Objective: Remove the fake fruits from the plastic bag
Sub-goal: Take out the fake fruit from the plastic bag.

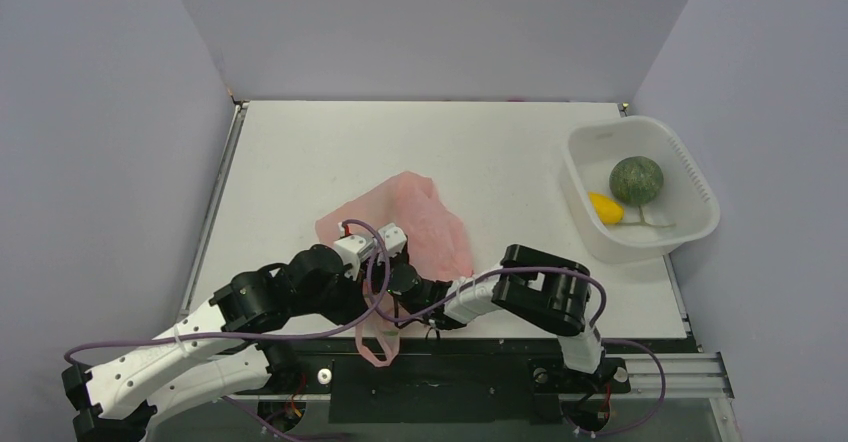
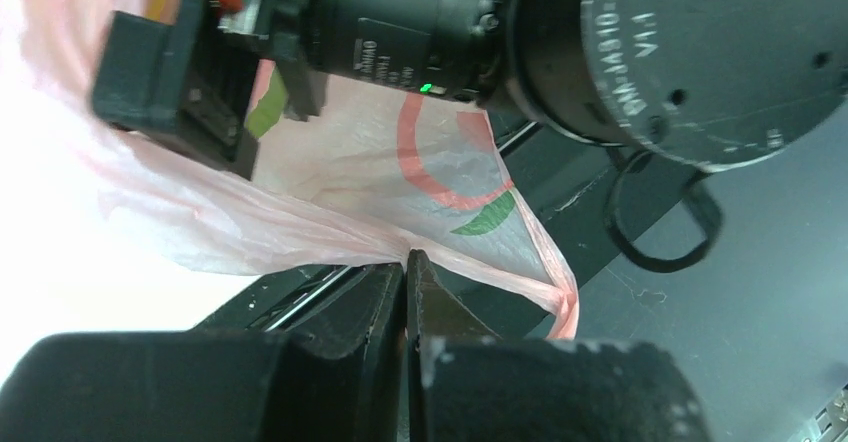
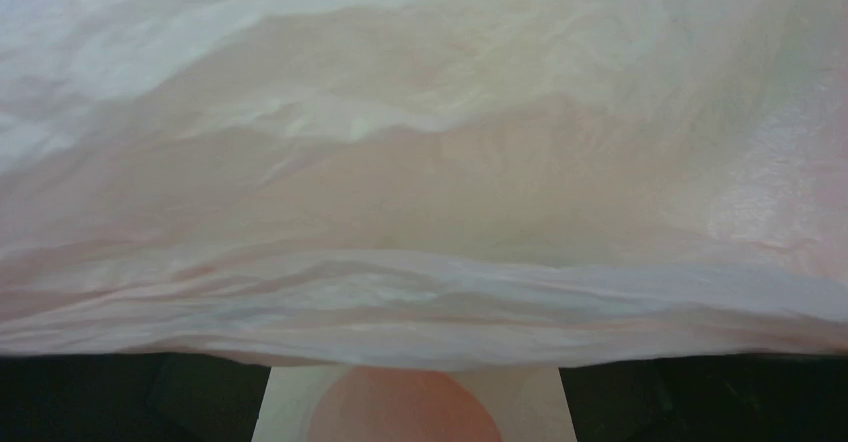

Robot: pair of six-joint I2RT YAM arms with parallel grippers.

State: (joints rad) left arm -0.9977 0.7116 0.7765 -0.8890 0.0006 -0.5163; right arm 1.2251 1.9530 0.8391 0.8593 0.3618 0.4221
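Note:
The pink plastic bag point(image 1: 412, 220) lies crumpled at the table's near middle, and one loop handle point(image 1: 374, 348) hangs over the front edge. My left gripper point(image 1: 383, 254) is shut on the bag's near edge point(image 2: 330, 237), pinching the film at its fingertips point(image 2: 408, 262). My right gripper point(image 1: 408, 284) is beside it at the bag's mouth, open. Its dark fingers point(image 3: 120, 402) stand wide apart under pink film point(image 3: 420, 162). A reddish round shape point(image 3: 405, 417) shows between them; I cannot tell what it is. A yellow fruit point(image 1: 604, 207) and a round green one point(image 1: 637, 179) lie in the tub.
A white rigid tub point(image 1: 700, 224) stands at the table's right side. My right arm's wrist motors point(image 2: 640, 52) fill the top of the left wrist view, close to my left gripper. The table's front edge and the black rail point(image 1: 450, 367) are just below both grippers.

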